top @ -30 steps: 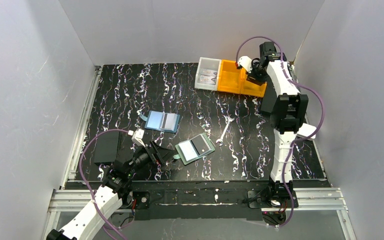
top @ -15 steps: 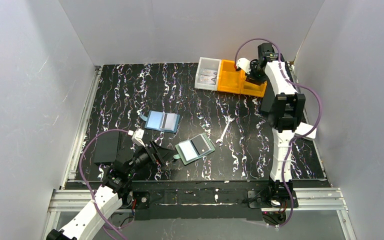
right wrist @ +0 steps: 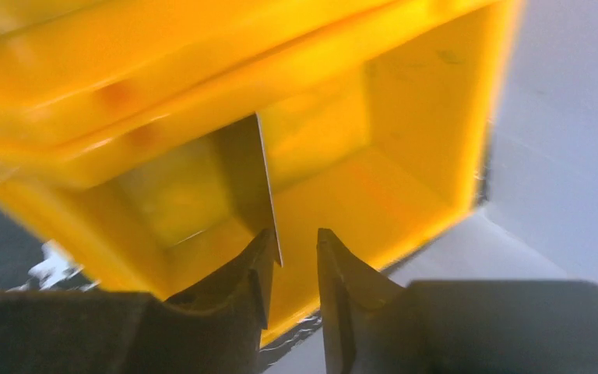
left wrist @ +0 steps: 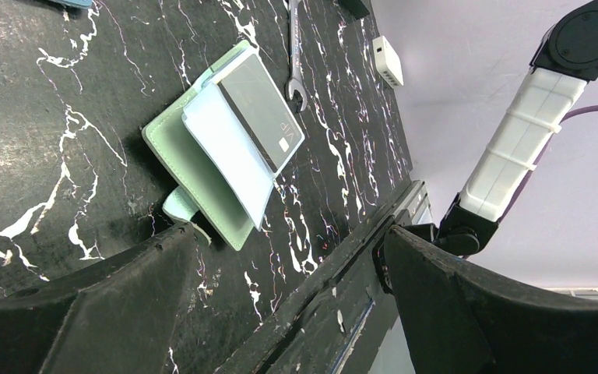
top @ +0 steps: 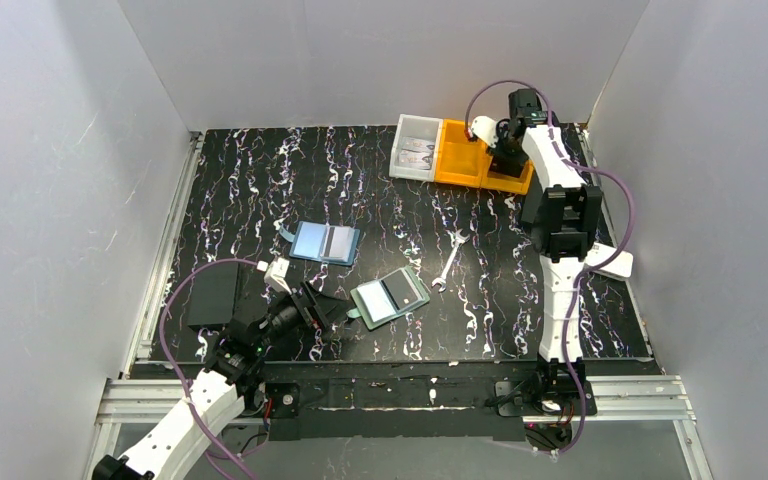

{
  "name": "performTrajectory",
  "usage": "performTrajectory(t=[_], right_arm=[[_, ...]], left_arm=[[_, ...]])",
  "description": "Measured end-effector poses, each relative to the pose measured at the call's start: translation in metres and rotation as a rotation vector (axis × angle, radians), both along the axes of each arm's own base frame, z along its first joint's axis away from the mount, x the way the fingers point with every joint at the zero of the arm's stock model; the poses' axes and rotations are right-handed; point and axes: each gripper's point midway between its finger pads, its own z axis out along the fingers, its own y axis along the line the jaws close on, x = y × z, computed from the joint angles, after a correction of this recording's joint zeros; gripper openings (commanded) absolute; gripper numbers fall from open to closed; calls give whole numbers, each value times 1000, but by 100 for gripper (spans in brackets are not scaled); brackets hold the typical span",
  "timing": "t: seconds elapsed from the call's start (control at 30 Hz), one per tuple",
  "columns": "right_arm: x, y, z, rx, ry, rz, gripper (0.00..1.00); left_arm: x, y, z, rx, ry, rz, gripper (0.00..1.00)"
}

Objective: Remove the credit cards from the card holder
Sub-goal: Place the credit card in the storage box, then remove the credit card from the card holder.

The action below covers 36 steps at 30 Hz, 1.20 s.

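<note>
Card holder (left wrist: 173, 152) lies open on the table (left wrist: 47, 117) just ahead of the left gripper (left wrist: 288, 238), whose jaws stand wide and empty. A grey-blue card (left wrist: 226, 152) and a black card (left wrist: 261, 117) sit in its slots. Far across, the right gripper (right wrist: 296, 257) hangs over the orange bin (right wrist: 405, 101), jaws slightly apart, a loose card (right wrist: 243, 171) upright against one finger. Widen the jaws so it drops inside, then lift straight up

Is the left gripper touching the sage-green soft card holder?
Cannot tell. Left wrist view: the snap tab of the card holder meets a finger outline of the left gripper, perhaps only overlapping.
</note>
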Motion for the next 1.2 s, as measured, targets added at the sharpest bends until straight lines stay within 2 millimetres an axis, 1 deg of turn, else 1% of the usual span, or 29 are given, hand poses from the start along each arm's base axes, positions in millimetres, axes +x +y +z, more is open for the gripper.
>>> performTrajectory(t=[0.07,0.17,0.23,0.3,0.37,0.47,0.53,0.67,0.77,0.8,0.83,0.9,0.97,1.0,1.07,1.1,1.2], right_arm=[[19,-4,13,-11,-92,-58,46],[44,-6,37,-1,-232,-129,53],[55,-4,52,24,-309,-165,56],[56,-2,60,45,-342,-183,57],[50,1,67,74,-347,-193,58],[30,13,81,157,-324,-178,60],[6,24,92,228,-294,-157,62],[-64,45,122,382,-246,-122,63],[-109,65,144,506,-220,-67,63],[-122,72,148,544,-202,-43,64],[-139,83,149,596,-165,-1,64],[-176,103,143,693,-67,73,65],[-212,120,130,790,51,120,65],[-227,126,123,828,104,131,65],[-257,140,106,922,230,132,64],[-271,146,96,965,300,124,63],[-309,164,69,1075,525,70,57]], left_arm=[[0,0,0,-1,0,0,91],[0,0,1,-5,3,1,91],[0,0,2,-10,3,3,91],[0,0,3,-16,1,4,91],[0,0,4,-20,0,4,92],[0,-1,5,-26,5,6,93],[0,-1,7,-31,12,7,92],[1,-6,15,-37,39,-13,91],[2,-13,22,-37,76,-49,89],[2,-16,24,-36,92,-64,89],[2,-18,25,-34,103,-76,88],[0,-26,25,-22,128,-109,88],[-5,-36,24,-1,143,-149,87],[-9,-42,24,13,146,-171,86],[-18,-55,23,47,151,-218,84],[-21,-63,24,68,152,-239,81],[-26,-82,28,123,137,-271,75]])
